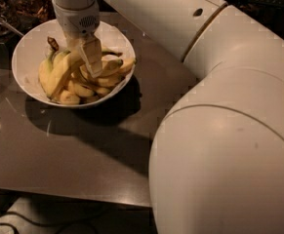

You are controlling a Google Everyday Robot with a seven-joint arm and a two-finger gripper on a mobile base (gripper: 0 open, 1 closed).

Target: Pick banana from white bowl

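The white bowl point(27, 57) stands at the back left of the dark table and holds several yellow bananas. The banana point(58, 77), long and curved with a dark stem, lies on the left of the pile, its upper end running up between my fingers. My gripper point(83, 62) reaches down into the middle of the bowl and is closing around the banana's upper part. One pale finger point(91, 56) shows in front of the pile. The other finger is mostly hidden behind the banana.
The shorter bananas point(102, 77) fill the right of the bowl. My big white arm point(219, 130) covers the right half of the view. A dark dish with a spoon point(5, 18) sits at the far left. The table's front edge point(68, 194) runs below.
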